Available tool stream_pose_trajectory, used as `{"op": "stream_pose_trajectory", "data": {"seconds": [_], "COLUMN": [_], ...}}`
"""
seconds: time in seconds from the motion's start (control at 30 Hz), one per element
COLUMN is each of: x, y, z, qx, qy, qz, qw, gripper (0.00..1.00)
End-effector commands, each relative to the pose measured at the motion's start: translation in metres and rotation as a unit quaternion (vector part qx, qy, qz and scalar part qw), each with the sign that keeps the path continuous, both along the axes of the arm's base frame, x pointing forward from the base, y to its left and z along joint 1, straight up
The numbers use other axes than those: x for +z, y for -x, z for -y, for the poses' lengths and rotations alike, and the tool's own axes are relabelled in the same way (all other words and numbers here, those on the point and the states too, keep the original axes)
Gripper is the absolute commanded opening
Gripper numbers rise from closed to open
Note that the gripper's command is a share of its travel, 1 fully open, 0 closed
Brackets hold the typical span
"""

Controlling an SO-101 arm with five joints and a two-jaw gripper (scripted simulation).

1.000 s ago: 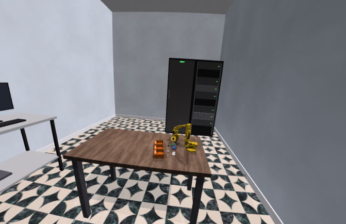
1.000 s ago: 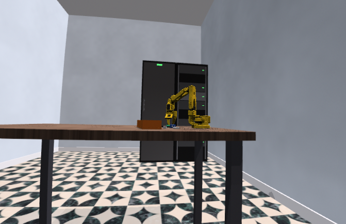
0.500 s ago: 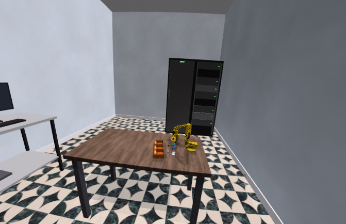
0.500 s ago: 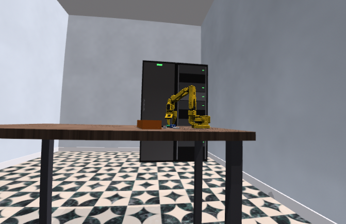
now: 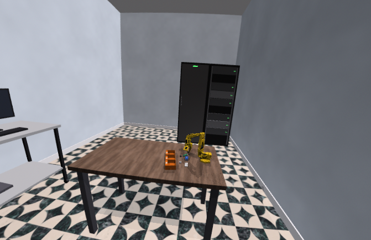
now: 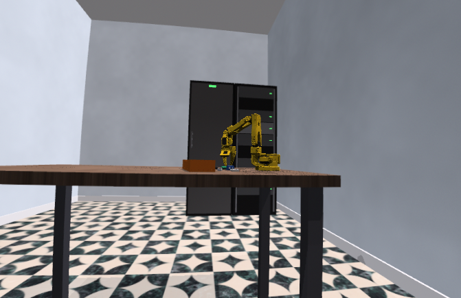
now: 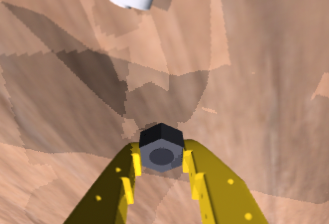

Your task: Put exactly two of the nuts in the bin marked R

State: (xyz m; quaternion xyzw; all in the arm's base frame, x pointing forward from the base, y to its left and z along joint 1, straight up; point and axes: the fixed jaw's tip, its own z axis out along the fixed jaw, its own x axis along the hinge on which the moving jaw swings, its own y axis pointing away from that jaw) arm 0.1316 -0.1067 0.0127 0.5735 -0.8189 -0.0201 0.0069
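Observation:
In the wrist view my yellow gripper point(image 7: 161, 160) is shut on a dark hexagonal nut point(image 7: 161, 148), held between the fingertips a little above the wooden table. A white thing point(image 7: 133, 4) lies at the top edge of that view. In the top view the gripper point(image 5: 186, 150) hangs to the right of the orange row of bins point(image 5: 170, 160). Small things lie on the table below it: a blue one point(image 5: 186, 157), a grey one point(image 5: 179, 162) and a white one point(image 5: 186, 164). The bins' letters are too small to read. In the exterior view the gripper point(image 6: 226, 156) hangs right of the bins point(image 6: 198, 165).
The arm's base point(image 5: 204, 156) stands near the table's back right corner. A black server rack point(image 5: 207, 103) stands behind the table. A desk with a monitor point(image 5: 1, 104) is at the left wall.

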Motion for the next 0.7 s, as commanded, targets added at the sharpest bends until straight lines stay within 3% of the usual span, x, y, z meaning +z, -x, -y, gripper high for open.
{"op": "stream_pose_trajectory", "data": {"seconds": [0.0,0.37,0.67], "x": [0.019,0.039,0.042], "y": [-0.007,-0.008,-0.008], "z": [0.006,0.006,0.006], "qx": [0.001,0.001,0.001], "qy": [0.017,0.017,0.017], "qz": [0.023,0.023,0.023], "qw": [1.000,1.000,1.000], "gripper": [0.00,0.00,0.00]}}
